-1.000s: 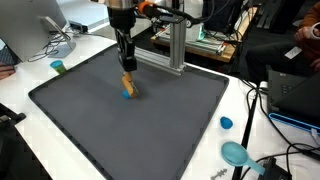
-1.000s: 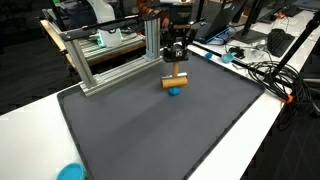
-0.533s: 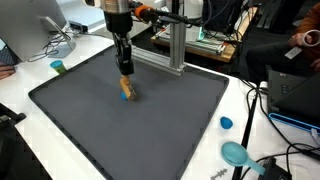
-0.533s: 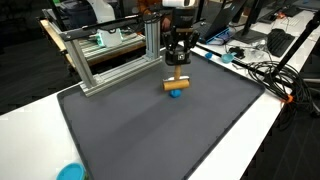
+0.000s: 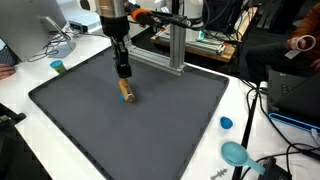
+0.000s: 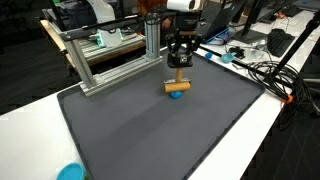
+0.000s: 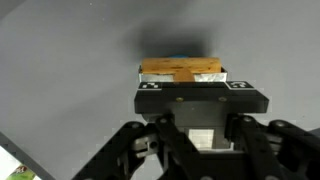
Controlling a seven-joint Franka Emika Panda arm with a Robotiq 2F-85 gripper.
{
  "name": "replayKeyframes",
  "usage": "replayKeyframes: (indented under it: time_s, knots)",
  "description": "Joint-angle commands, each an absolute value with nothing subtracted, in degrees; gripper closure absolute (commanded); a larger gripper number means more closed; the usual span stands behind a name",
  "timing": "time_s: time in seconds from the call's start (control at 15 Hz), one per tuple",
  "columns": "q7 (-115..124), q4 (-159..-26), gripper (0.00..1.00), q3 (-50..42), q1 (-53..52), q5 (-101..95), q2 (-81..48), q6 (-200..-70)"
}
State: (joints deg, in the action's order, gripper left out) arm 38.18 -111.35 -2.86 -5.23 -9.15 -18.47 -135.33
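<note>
One wooden cylinder with a handle rests on one small blue piece [image 6: 176,95], toward the far middle of one dark mat [image 6: 150,140] that covers the white surface [image 5: 15,95]. One arm comes straight down from above; its gripper [image 6: 180,64] points at the mat and holds the handle between its partly open fingers

My arm [image 5: 110,8] and its gripper [image 5: 123,70]

My arm is white along its upper link, and an orange part [image 5: 138,12] shows beside the wrist. My gripper is black all over. In the wrist view its blocky body carries two small white square marks [image 7: 150,86] at the top corners, and black linkage bars [image 7: 135,145] branch out on either side beneath it.
</note>
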Motion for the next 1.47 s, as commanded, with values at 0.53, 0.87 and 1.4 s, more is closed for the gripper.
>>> replayKeyframes:
  time_s: [0.53, 0.87, 1.4]
  knots:
    - [38.4, -109.4, 0.78, -3.2, -5.1, -5.2, -20.6, -135.2]
    - [37.6, -108.7, 0.78, -3.3, -3.8, -3.0, -22.7, -137.2]
    - [36.7, -107.9, 0.78, -3.8, -2.8, 0.6, -25.2, -137.5]
